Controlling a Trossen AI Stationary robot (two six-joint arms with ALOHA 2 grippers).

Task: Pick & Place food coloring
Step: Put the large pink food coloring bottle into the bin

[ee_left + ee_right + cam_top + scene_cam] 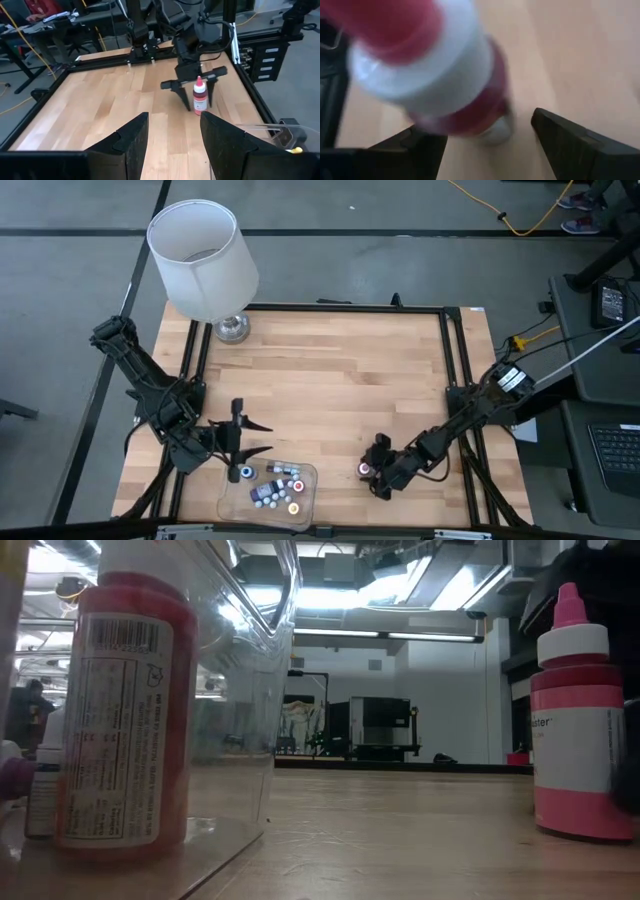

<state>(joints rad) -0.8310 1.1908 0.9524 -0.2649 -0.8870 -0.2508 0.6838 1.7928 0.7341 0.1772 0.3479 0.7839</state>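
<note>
One pink bottle (364, 470) stands upright between the right hand's (371, 471) spread, released fingers. Left hand (243, 450) hovers open, farther off.

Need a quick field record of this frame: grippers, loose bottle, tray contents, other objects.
left gripper: open, empty, at the clear tray's far-left edge
right gripper: open, fingers either side of the pink bottle, not clamped
pink bottle: upright on the wooden table, outside the tray, white collar, pink tip
clear tray: near edge of table, holds several small food coloring bottles
red bottle: upright inside tray, label visible
lamp: white shade, far-left corner, apart from both arms
</note>
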